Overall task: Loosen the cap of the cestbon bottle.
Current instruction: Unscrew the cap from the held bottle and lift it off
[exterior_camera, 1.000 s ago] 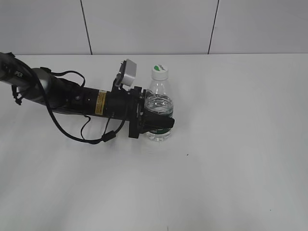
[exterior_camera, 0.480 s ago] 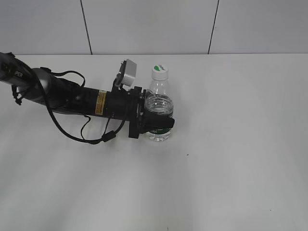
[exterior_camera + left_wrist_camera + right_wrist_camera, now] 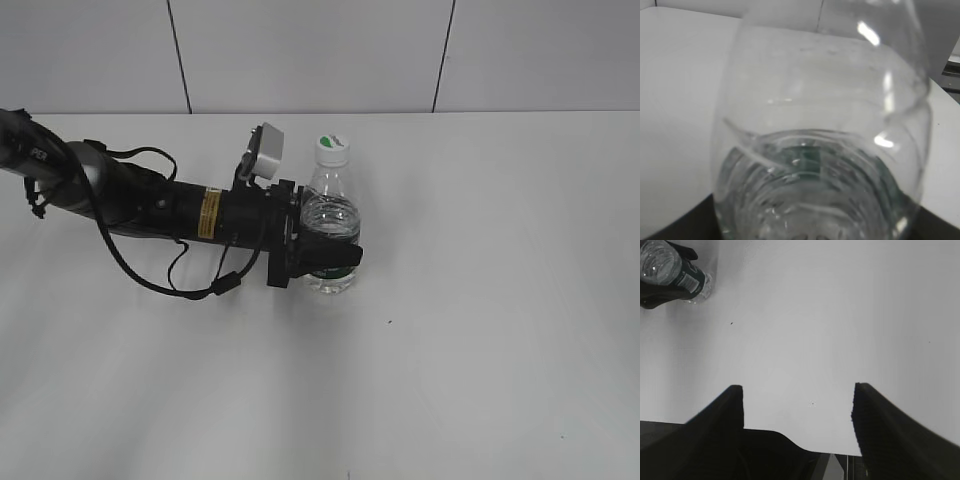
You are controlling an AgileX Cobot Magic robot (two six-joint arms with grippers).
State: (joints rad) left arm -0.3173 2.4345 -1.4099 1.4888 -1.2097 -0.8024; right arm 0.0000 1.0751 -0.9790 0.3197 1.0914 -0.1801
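At the left-centre of the white counter (image 3: 480,330), the cestbon bottle (image 3: 330,215) is standing upright, and the left gripper (image 3: 322,258) is reaching in horizontally from the left side. Its fingers (image 3: 335,256) are clamping the lower body of the bottle at the dark green label band. The cap (image 3: 332,148) is sitting on the neck, well above the grasp and untouched. The left wrist view is showing only the clear ribbed shoulder at very close range, which agrees with a firm hold.

The right gripper (image 3: 797,405) is not appearing in the exterior view. In its own wrist view it is hovering over bare counter with its fingers (image 3: 720,407) spread apart and grasping nothing; the bottle is lying far off in the upper left corner of that view.

Hazards, as a judgement:
- The thin plastic wall is likely to deform under the clamp, so the bottle may rotate with the cap once torque is applied.
- A low grasp is leaving a long lever above it, so a sideways push from the right arm may tilt the bottle.
- An off-centre approach may let the fingers slip off the narrow cap.

Compared with the exterior views from a second and half a second ago, nothing is shifting visibly: arm, bottle and cap are occupying the same positions.
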